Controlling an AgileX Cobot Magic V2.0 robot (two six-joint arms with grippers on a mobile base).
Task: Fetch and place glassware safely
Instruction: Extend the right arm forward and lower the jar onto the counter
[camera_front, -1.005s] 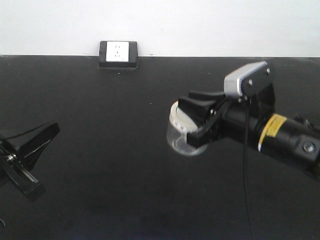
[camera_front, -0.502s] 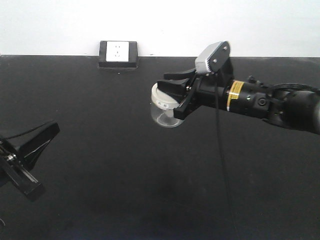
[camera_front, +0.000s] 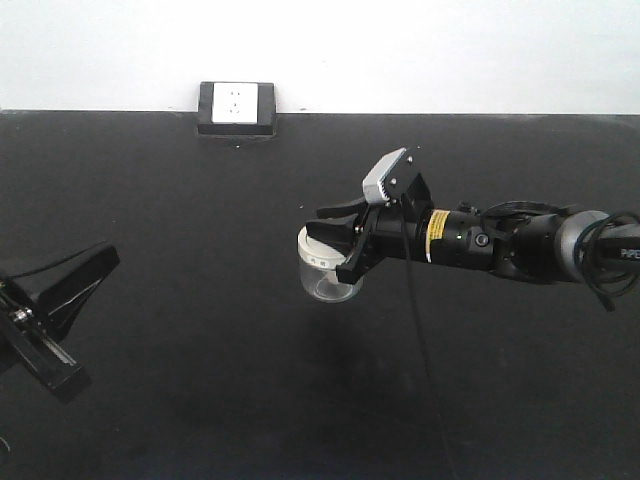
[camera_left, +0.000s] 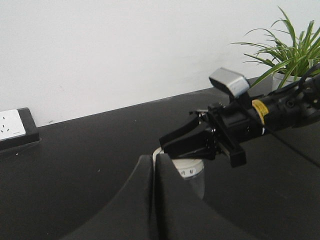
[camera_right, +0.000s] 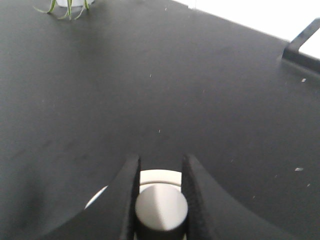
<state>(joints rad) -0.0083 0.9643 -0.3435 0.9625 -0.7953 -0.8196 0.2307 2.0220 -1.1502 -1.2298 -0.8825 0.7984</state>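
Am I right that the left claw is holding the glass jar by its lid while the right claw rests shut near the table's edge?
Not quite: the arms are swapped. The front view shows the right claw gripping the glass jar at its lid, and the right wrist view shows its fingers closed on the lid's knob. The left claw is the one resting shut near the table's edge.

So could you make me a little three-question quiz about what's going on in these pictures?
1. True or false: the right gripper grips the small clear glass jar with the cream-white lid by the knob on its lid.
2. What sits at the black table's far edge against the wall? A) white wall socket in a black box B) red cup C) metal bowl
3. Is the left gripper holding anything?

Key: 1 true; 2 A; 3 no, it holds nothing.
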